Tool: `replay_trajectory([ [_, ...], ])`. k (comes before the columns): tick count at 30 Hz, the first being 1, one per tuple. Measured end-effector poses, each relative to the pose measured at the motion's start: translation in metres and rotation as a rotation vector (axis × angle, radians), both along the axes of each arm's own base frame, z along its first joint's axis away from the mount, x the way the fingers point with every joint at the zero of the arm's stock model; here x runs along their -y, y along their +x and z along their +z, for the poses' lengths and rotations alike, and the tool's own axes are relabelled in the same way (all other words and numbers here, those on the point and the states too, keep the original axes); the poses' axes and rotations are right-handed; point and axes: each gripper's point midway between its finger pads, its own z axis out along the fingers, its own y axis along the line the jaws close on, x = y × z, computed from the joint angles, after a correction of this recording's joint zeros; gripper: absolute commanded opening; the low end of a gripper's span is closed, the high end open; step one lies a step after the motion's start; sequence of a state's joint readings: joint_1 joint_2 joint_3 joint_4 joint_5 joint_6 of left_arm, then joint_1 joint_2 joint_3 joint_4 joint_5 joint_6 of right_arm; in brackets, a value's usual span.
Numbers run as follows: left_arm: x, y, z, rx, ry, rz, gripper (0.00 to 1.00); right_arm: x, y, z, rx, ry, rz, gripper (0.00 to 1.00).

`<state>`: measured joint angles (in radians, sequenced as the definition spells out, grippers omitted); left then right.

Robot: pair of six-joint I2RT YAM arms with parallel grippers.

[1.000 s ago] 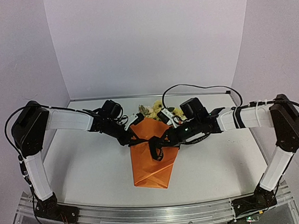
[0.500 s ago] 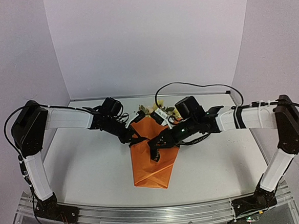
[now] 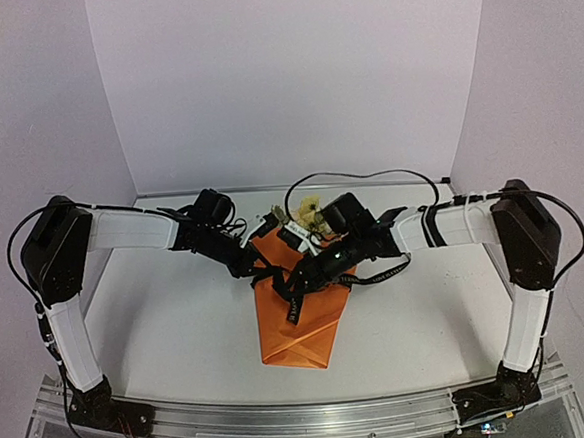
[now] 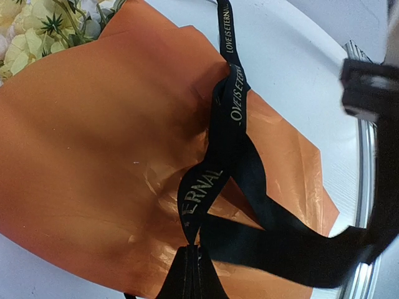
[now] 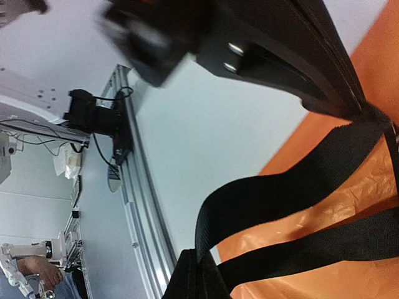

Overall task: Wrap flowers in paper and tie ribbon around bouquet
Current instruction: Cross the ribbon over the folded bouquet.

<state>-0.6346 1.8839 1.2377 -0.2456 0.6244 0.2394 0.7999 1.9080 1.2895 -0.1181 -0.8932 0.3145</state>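
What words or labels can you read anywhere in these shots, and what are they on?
"LOVE IS ETERNAL": pale lettering repeated along the black ribbon, which lies across the orange paper.
Small white tags above the paper in the top view: too small to read.
Nothing else is legible.

A white tabletop (image 3: pixel 169 328) is seen, bordered along its near side by an aluminium rail (image 3: pixel 306 416). The bouquet (image 3: pixel 304 323) is laid near its middle, with the orange paper (image 3: pixel 286 345) narrowing toward the rail and the pale yellow flowers (image 3: pixel 309 210) turned toward the far edge.
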Motion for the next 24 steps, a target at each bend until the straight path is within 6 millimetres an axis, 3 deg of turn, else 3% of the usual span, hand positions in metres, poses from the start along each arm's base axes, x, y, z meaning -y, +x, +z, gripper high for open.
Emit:
replay_trajectory([
  [3, 0.000, -0.001, 0.000, -0.004, -0.001, -0.002, 0.00, 0.006, 0.006, -0.034, -0.047, -0.086, -0.040, 0.00],
  [5, -0.001, -0.001, 0.000, -0.007, 0.000, -0.003, 0.00, 0.012, 0.010, -0.045, -0.049, -0.137, -0.073, 0.00],
  [15, -0.001, -0.003, 0.011, 0.003, -0.013, -0.007, 0.00, 0.016, 0.049, -0.039, 0.083, -0.301, -0.175, 0.00],
  [24, -0.001, -0.004, 0.033, 0.040, -0.044, -0.008, 0.00, 0.031, 0.047, -0.075, 0.127, -0.512, -0.184, 0.00],
])
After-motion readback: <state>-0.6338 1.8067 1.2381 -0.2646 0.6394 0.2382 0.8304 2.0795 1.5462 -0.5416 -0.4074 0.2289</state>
